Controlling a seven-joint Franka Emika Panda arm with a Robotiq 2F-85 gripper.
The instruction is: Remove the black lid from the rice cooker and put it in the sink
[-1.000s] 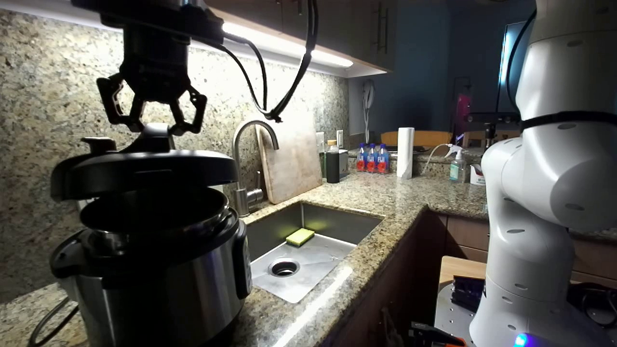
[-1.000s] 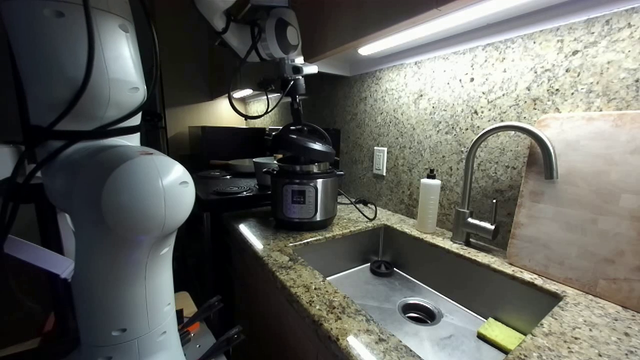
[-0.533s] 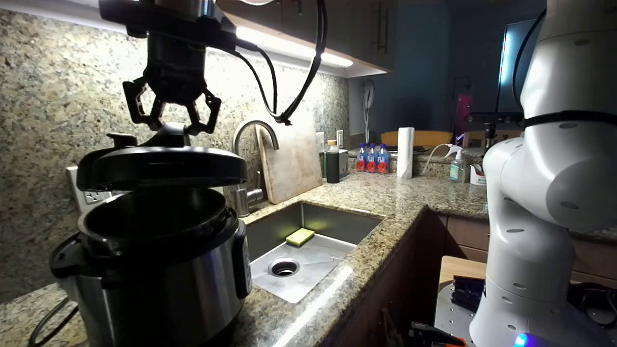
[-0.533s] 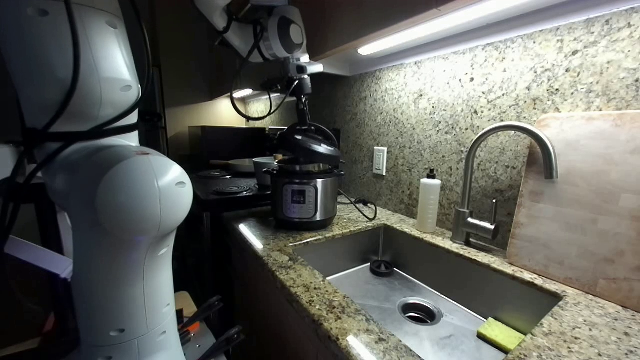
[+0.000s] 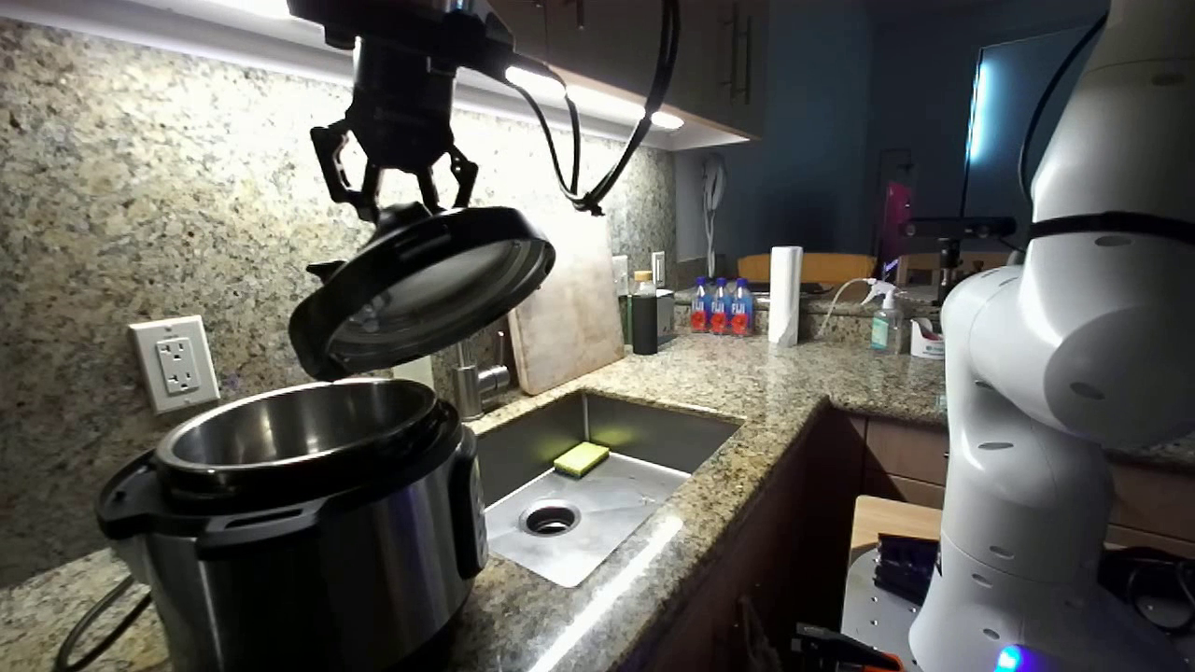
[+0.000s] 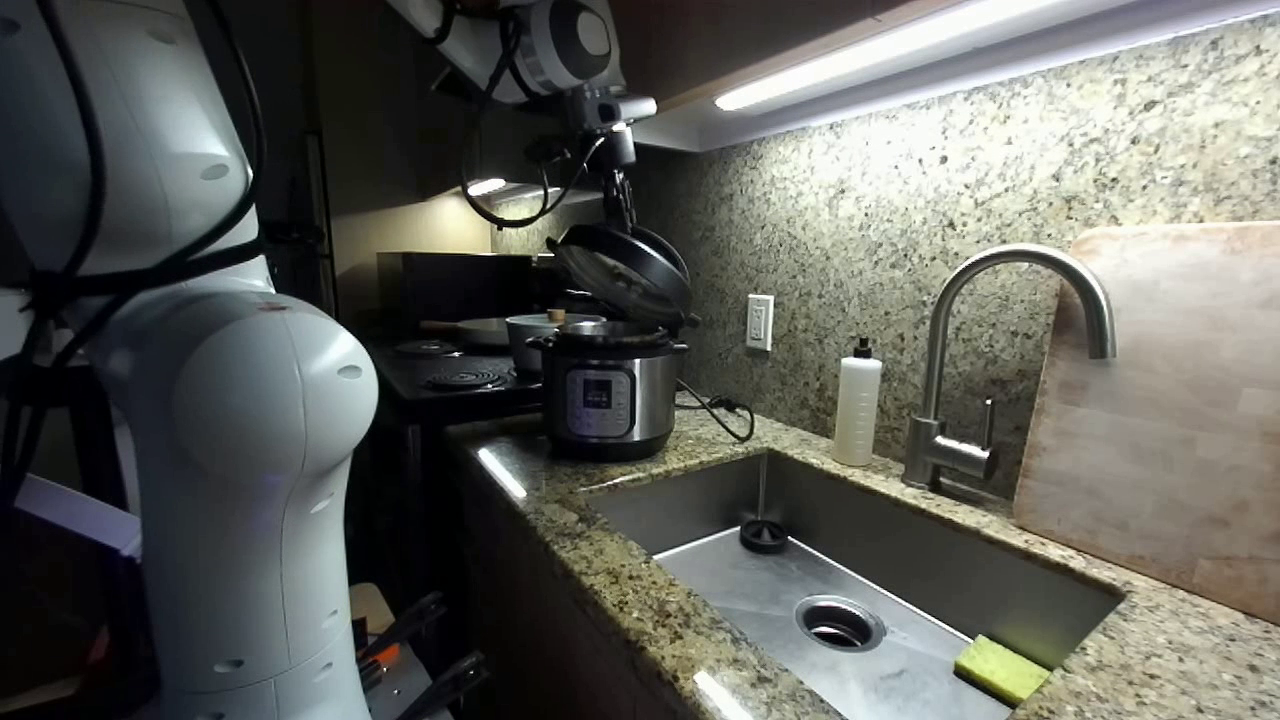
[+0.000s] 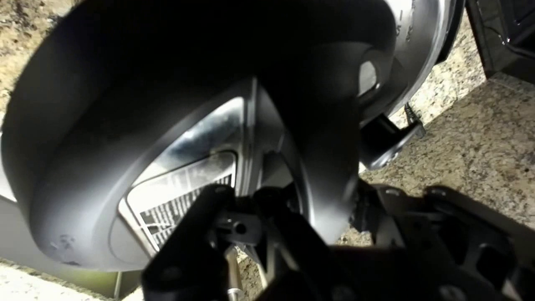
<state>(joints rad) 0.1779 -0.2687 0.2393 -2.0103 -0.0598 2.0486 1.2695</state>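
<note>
Presently, gripper (image 5: 401, 207) clamped on the raised handle (image 5: 398, 220) of the black lid (image 5: 425, 289), fingers (image 7: 184, 251) to either side of it. Lid hangs right under the gripper, off its seat, well tilted; underside shows in both exterior views. In an exterior view its low edge lies to the gripper's left, near the rim of the rice cooker (image 5: 345, 560); whether touching or apart, cannot tell. Cooker stands upright on the granite counter (image 5: 728, 373) beneath the gripper, steel inner pot (image 5: 299, 417) seated inside. Sink (image 5: 621, 504): lower than the gripper and to its right in both exterior views, well apart from the lid. Within it, a yellow sponge (image 5: 581, 459) by the wall and a round black piece (image 6: 764, 537) on the floor. Right of the gripper in an exterior view, in order: pale bottle (image 6: 857, 410), steel faucet (image 6: 935, 370), cutting board (image 6: 1160, 400) leaning on the stone backsplash (image 6: 830, 220). Wall outlet (image 5: 175, 362) below the gripper and to its left in an exterior view; three small bottles (image 5: 720, 308) and a paper roll (image 5: 785, 297) far to its right. Wrist view: lid spreads ahead of the fingers, bearing a shiny panel (image 7: 179, 196), print too blurred to read.
</note>
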